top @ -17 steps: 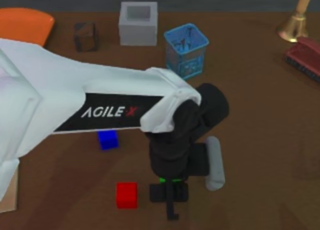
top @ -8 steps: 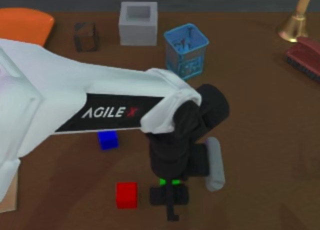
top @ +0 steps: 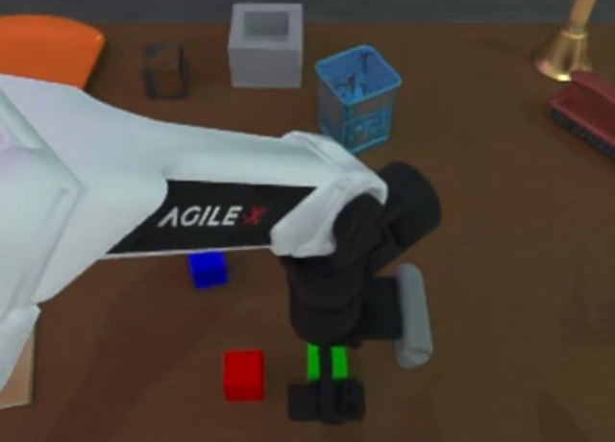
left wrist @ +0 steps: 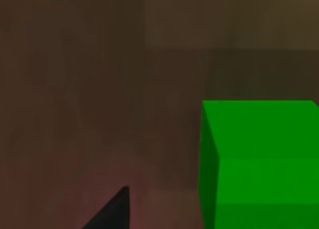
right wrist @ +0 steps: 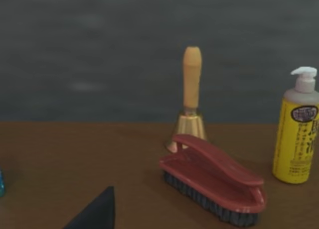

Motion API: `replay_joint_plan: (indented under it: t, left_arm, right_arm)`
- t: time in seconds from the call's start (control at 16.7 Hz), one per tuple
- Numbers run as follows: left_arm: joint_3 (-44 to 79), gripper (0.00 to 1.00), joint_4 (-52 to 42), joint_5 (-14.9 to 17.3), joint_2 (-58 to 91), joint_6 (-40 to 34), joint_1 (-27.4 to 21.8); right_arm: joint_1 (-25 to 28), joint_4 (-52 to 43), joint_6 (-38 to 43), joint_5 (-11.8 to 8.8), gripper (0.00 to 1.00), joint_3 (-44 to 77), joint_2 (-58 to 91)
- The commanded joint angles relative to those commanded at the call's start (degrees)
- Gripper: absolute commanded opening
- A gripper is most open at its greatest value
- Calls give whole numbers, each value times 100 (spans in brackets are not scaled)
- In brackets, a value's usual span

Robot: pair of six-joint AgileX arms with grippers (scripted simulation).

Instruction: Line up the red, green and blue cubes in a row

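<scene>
**Left hand low at the bench's near edge, green cube under it**

Top view: the left hand (top: pixel 327 400) sits near the bottom edge, just right of the red cube (top: pixel 243 375). The green cube (top: pixel 325 362) shows only as two strips; I cannot tell whether the hand is spread or pinching. One blue cube (top: pixel 207 269) lies apart, up-left. Open bench (top: pixel 500 269) lies to the right.

Left wrist view: one green cube, cut off by the frame.

Right wrist view: one bell (right wrist: pixel 189 112), one brush (right wrist: pixel 214 179), one bottle (right wrist: pixel 298 134).
</scene>
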Motion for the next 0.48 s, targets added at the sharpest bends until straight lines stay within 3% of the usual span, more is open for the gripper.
replay_joint_plan:
  t: [0.48]
  left_arm:
    - [181, 100, -242, 0, -70, -13, 33]
  right_arm:
    - [0, 0, 0, 0, 100, 0, 0]
